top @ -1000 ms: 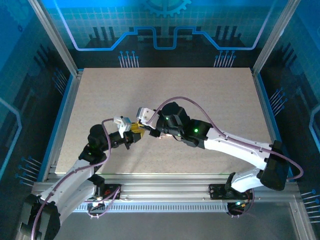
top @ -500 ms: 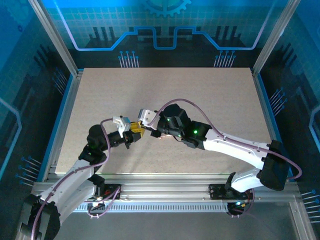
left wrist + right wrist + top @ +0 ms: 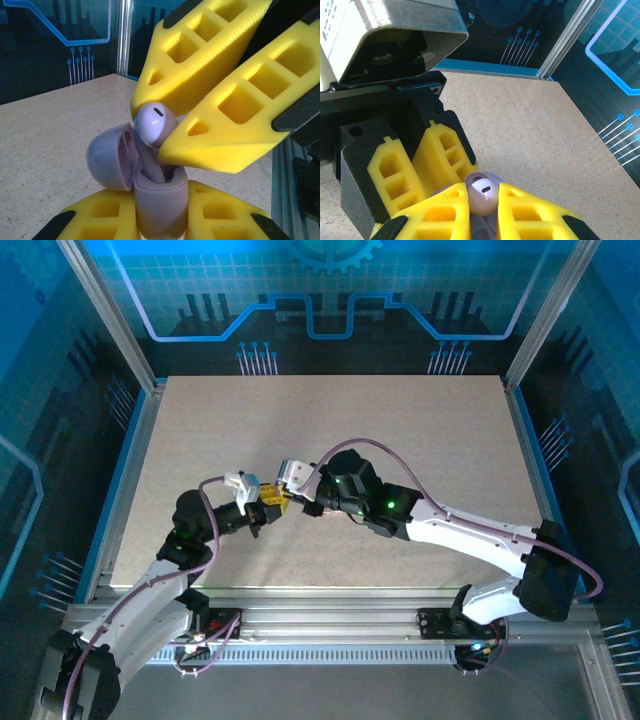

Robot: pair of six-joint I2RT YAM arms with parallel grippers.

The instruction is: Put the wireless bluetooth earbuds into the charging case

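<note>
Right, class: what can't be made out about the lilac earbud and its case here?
Left wrist view: earbud stem's end hidden inside the case.
Right wrist view: case mostly hidden behind the right pincer.
Top view: both too small, buried where the left pincer meets it.

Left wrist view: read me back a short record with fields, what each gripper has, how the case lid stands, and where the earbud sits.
left gripper: shut on the lilac charging case
right gripper: shut on the lilac earbud, pinched at its head
case lid: open, swung out to the left
earbud position: stem down inside the case, head above the rim, not fully seated
table: speckled beige, behind the case
</note>
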